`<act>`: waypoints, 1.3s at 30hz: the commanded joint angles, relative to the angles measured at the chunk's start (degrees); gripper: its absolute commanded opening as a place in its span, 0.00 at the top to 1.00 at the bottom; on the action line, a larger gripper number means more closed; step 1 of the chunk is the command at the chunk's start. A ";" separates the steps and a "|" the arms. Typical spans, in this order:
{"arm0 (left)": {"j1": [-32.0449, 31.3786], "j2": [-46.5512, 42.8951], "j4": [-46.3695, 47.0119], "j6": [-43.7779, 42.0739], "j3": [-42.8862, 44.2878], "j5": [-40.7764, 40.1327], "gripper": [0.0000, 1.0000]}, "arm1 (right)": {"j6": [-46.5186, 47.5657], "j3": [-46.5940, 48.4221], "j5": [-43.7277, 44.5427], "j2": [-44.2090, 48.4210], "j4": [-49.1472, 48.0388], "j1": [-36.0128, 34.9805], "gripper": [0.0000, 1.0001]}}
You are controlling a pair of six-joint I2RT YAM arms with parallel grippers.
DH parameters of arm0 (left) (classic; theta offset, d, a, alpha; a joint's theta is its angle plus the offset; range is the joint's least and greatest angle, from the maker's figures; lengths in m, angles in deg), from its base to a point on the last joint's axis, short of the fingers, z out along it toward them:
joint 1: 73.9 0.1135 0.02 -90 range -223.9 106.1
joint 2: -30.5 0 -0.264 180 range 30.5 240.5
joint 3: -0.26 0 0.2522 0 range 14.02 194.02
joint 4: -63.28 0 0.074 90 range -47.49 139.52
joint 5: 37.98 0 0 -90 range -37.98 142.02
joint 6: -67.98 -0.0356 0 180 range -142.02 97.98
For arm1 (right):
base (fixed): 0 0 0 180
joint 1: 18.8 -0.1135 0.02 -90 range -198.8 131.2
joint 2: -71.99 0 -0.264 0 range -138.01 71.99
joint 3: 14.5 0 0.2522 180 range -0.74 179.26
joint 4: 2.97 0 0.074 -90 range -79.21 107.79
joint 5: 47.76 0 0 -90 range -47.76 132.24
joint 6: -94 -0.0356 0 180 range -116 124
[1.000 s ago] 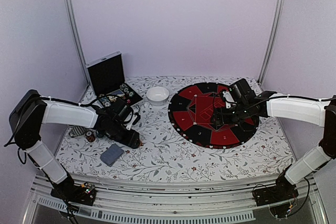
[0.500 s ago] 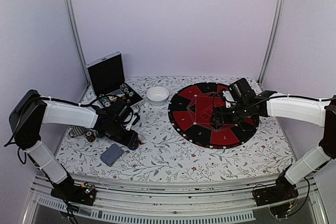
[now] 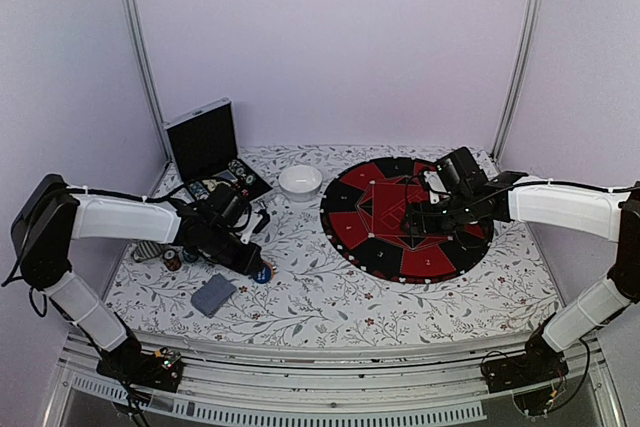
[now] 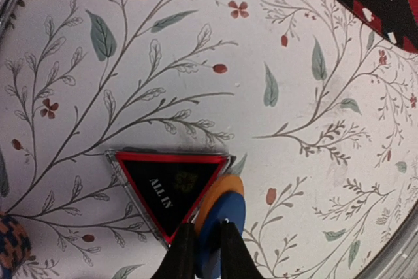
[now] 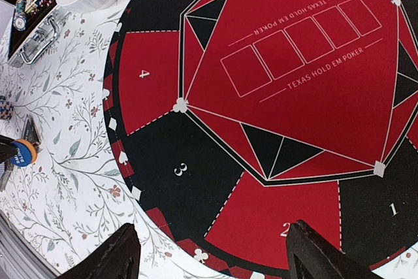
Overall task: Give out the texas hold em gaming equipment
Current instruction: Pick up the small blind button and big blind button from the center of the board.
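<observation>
The flowered bench (image 3: pixel 330 297) carries everything, and the round red-and-black poker mat (image 3: pixel 350 227) fills its right-centre in the overhead view. My right arm (image 3: pixel 560 207) reaches over the mat from the right edge. My right hand (image 5: pixel 212 227) hangs above the numbered seats, fingers spread wide with nothing between them. My left arm (image 3: pixel 125 217) stretches in from the left edge, wrist tipped down toward the cloth left of centre, with the card deck (image 3: pixel 212 294) just below it.

In the left wrist view, the black "ALL IN" triangle (image 4: pixel 171 181) lies flat. At its right corner sit the blue marker disc (image 4: pixel 228 210) and the orange marker disc (image 4: pixel 215 194) behind it. My left hand (image 4: pixel 206 240) is pinched nearly closed on the blue disc's edge; I cannot tell whether the orange one is caught too.

I judge this to be the pick-up of the markers. Next I need a clean lift and a carry rightward to the mat.
</observation>
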 commanded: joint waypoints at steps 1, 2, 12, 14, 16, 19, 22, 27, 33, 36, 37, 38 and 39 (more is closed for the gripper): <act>0.54 -0.43 -1.06 -1.04 -0.99 1.42 0.95 | 0.16 1.91 -0.54 0.41 0.60 -0.33 0.21; 0.54 -0.65 -1.10 -1.09 -1.06 1.92 0.99 | 0.15 1.91 -0.62 0.46 0.68 -0.31 0.21; 0.54 -4.64 -2.32 -2.36 -0.64 4.54 1.00 | -0.47 2.09 -3.02 0.54 0.23 -0.72 0.21; 0.45 -6.39 -1.45 -3.46 -0.91 6.15 1.00 | 0.55 1.96 -4.93 0.97 -1.65 -2.09 0.21; 0.45 -7.98 -0.31 -4.27 -1.49 6.98 1.00 | 2.27 1.64 -8.14 1.53 -5.29 -4.24 0.22; 0.36 -9.88 1.36 -4.80 -2.39 8.04 1.00 | 5.06 0.61 -16.32 1.79 -12.75 -7.71 0.24; -0.40 -11.17 2.93 -5.11 -3.02 10.41 1.00 | 6.17 -0.39 -24.68 0.65 -20.34 -10.37 0.25; -3.10 -14.41 5.44 -6.05 -3.25 14.27 1.00 | 6.15 0.53 -31.71 -3.51 -27.34 -13.96 0.28; -8.02 -21.32 12.48 -5.86 -3.32 21.88 1.00 | 7.88 -0.43 -37.62 -5.09 -34.66 -16.90 0.29; -9.65 -23.73 15.26 -4.66 -3.32 24.12 1.00 | 7.41 -2.36 -40.93 -4.21 -39.72 -17.12 0.30; -9.98 -24.14 16.15 -4.08 -3.28 24.61 1.00 | 7.30 -2.79 -41.53 -3.75 -41.11 -17.20 0.30; -10.19 -24.42 17.06 -3.39 -3.27 25.17 1.00 | 7.31 -3.24 -41.72 -3.29 -42.28 -17.40 0.30; -10.45 -24.54 17.92 -2.85 -3.16 25.67 1.00 | 7.38 -3.52 -41.88 -2.89 -43.22 -17.66 0.30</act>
